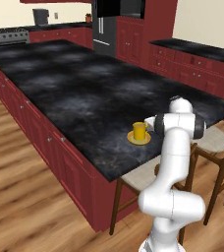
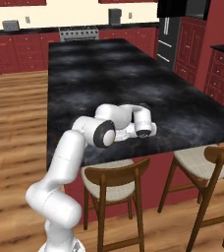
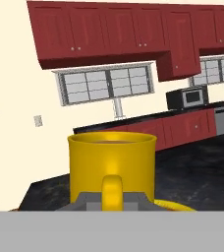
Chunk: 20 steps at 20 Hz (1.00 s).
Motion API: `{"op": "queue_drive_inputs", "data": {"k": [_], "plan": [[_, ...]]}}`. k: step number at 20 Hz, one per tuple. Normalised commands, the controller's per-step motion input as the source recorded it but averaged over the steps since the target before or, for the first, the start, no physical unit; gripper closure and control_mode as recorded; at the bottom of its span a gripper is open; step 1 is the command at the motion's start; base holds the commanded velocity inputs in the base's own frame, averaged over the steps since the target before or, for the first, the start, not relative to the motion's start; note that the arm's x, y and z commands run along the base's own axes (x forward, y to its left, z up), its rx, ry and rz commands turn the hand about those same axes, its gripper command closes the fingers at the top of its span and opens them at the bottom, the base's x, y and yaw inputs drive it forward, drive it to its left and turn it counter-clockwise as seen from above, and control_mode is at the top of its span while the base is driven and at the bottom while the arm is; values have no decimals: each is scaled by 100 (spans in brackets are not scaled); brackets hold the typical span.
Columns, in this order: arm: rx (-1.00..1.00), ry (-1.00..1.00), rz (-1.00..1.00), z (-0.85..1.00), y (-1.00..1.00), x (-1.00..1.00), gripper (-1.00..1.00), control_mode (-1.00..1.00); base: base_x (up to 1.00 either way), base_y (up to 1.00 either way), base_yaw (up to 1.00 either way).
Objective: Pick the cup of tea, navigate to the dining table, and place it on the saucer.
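A small yellow mug with a side handle [image 1: 140, 131] is seen just right of centre in the left base view, standing upright on a small flat round yellow saucer [image 1: 139, 139]. The saucer lies on the long glossy black marbled counter with a dark red cabinet base [image 1: 74, 93], close to its near edge.

In the hand view, the mug [image 3: 112, 165] sits at lower centre, its handle turned toward the camera, and a thin rim of brownish liquid is visible at its top. The yellow edge of the saucer [image 3: 175, 205] shows at the mug's lower right.

The end effector [image 3: 112, 202] is seen at the bottom of the hand view, its grey parts flanking the handle. Whether the handle is gripped cannot be told.

Wooden stools with pale seats [image 2: 108, 183] stand at the counter's near edge in the right base view.
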Motion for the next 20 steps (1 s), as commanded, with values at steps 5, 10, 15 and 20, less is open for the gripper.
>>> {"op": "queue_drive_inputs", "data": {"k": [5, 10, 15, 20], "plan": [[0, 0, 0, -18, -10, 17, 100, -100, 0, 0, 0], [0, 0, 0, -28, -3, 16, 100, -100, 0, 0, 0], [0, 0, 0, -27, 0, 20, 100, -100, 0, 0, 0], [0, 0, 0, -12, 0, 5, -100, -100, 0, 0, 0]]}}
